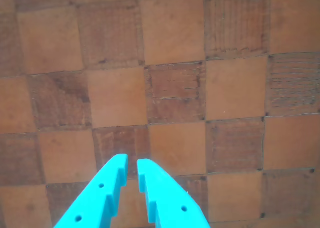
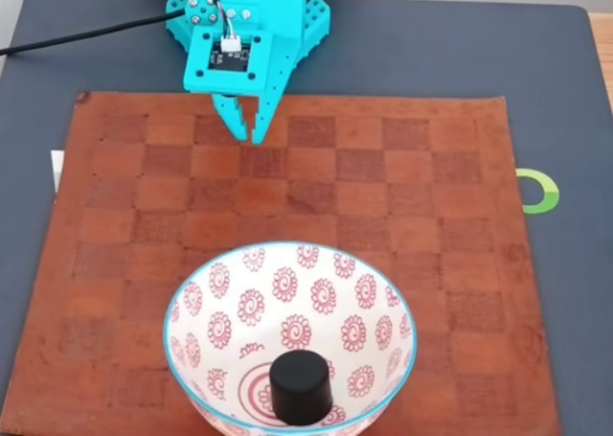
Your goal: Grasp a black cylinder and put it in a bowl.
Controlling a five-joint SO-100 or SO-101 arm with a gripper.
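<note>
- The black cylinder [image 2: 300, 386] stands upright on the red rings at the bottom of the bowl [image 2: 215, 263], so the placing looks done.
- The bowl sits at the near edge of the checkered mat [image 2: 431, 196], which covers the dark surface [image 2: 556, 91].
- The gripper [image 2: 254, 129] hovers over the mat's far edge, well apart from the bowl, apparently pulled clear; in the wrist view [image 1: 131, 164] its jaws are nearly together, pinching nothing.
</note>
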